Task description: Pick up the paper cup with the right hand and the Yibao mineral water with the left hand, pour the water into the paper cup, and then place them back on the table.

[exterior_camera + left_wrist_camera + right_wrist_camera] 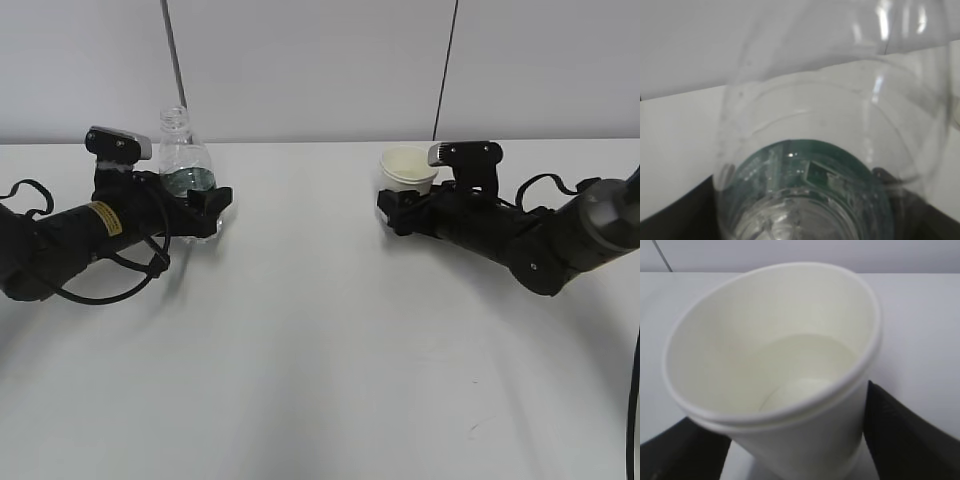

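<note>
The Yibao mineral water bottle (186, 160), clear with a dark green label and no cap, stands upright at the back left of the white table (320, 350). My left gripper (205, 212) is shut round its lower body. In the left wrist view the bottle (810, 180) fills the frame, with black fingers (670, 215) pressed on both sides. The water level cannot be made out. The cream-white paper cup (408, 168) stands at the back right, and my right gripper (396, 210) is shut on its lower wall. In the right wrist view the cup (775, 355) sits between black fingers (910, 435).
A pale wall with two dark vertical seams (172, 40) rises right behind the table's far edge. Black cables (110, 280) loop beside the left arm. The two arms lie low over the table, with white tabletop between them and in front.
</note>
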`<state>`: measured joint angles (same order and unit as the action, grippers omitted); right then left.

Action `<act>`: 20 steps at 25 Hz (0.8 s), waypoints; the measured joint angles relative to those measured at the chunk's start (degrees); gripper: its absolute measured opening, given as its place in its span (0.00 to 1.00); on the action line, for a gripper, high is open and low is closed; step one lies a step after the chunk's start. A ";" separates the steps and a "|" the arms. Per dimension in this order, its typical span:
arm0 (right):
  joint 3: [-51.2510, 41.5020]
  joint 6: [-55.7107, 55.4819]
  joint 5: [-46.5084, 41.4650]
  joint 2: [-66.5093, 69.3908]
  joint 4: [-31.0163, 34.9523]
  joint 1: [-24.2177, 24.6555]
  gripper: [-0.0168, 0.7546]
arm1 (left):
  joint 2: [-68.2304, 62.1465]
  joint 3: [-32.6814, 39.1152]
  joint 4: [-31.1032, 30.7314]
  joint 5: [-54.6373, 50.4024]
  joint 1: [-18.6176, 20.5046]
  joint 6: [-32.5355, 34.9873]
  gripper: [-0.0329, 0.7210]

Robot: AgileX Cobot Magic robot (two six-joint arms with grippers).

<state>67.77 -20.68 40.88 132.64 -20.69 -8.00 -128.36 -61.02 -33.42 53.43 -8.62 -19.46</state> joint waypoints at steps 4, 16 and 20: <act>-0.11 -1.25 -4.13 -0.22 -1.70 0.00 0.84 | 0.00 0.00 0.00 0.00 0.00 0.00 0.71; -0.11 -2.12 -10.03 -3.40 -2.57 0.00 0.81 | 0.00 0.00 -0.05 0.00 0.00 0.00 0.71; -0.11 -2.44 -12.86 -4.57 -2.72 0.00 0.79 | 0.00 0.00 -0.05 0.00 0.00 0.00 0.71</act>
<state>67.65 -23.13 28.02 128.07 -23.40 -8.00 -128.36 -61.02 -33.47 53.43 -8.62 -19.46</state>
